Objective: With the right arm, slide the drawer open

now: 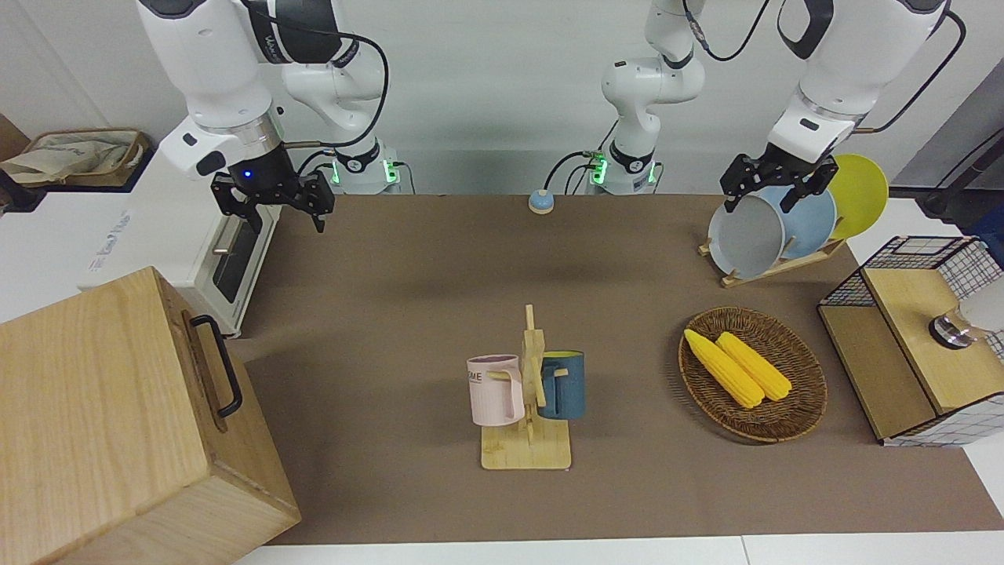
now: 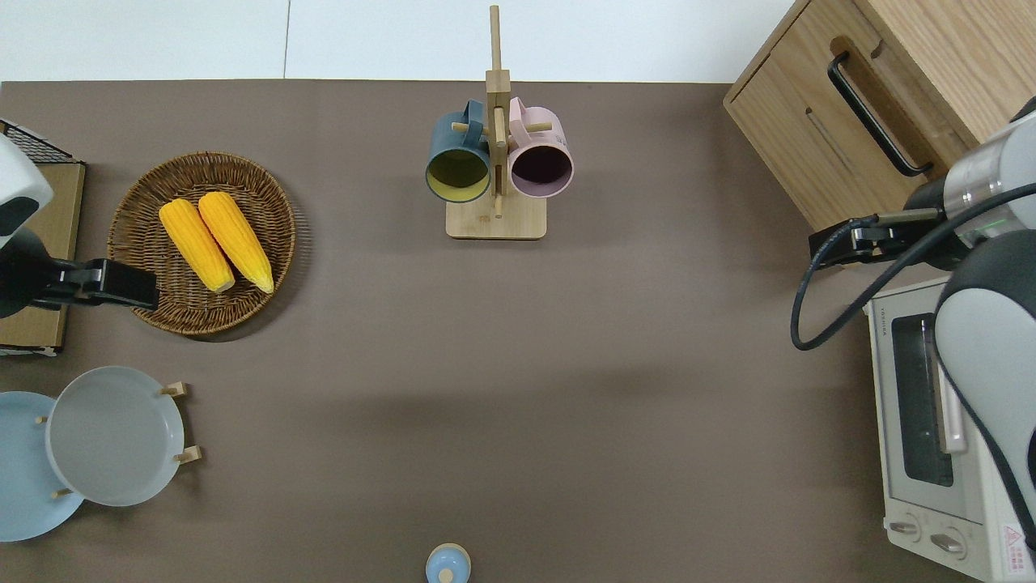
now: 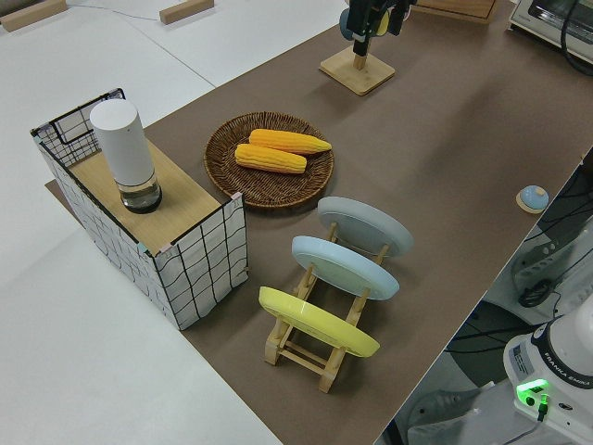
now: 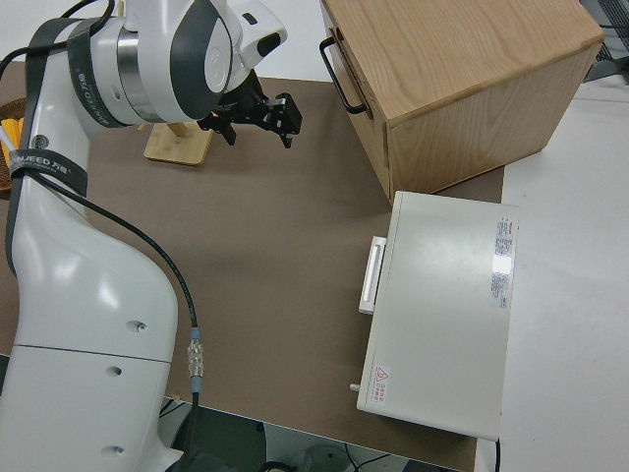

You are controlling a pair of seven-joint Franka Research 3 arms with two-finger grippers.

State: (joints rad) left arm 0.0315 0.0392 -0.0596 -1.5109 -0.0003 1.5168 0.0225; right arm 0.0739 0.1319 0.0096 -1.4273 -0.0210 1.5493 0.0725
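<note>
While the drawer point(image 2: 850, 134) sits fully shut in the cabinet point(image 1: 118, 424), its handle point(image 2: 876, 113) well clear of the right pincer point(image 1: 274, 205), the pincer hangs over the table point(image 1: 439, 259) with fingers apart, so reach, grip and pull all remain.

Cabinet point(image 2: 931, 48) with drawer point(image 2: 834, 129) sits at right arm's end, farther from robots than toaster oven point(image 2: 931, 437); mug rack point(image 2: 495, 219) mid-surface.

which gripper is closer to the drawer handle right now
Right. The right gripper hangs by the toaster oven, near the drawer handle; the left gripper is parked at the table's opposite end.
</note>
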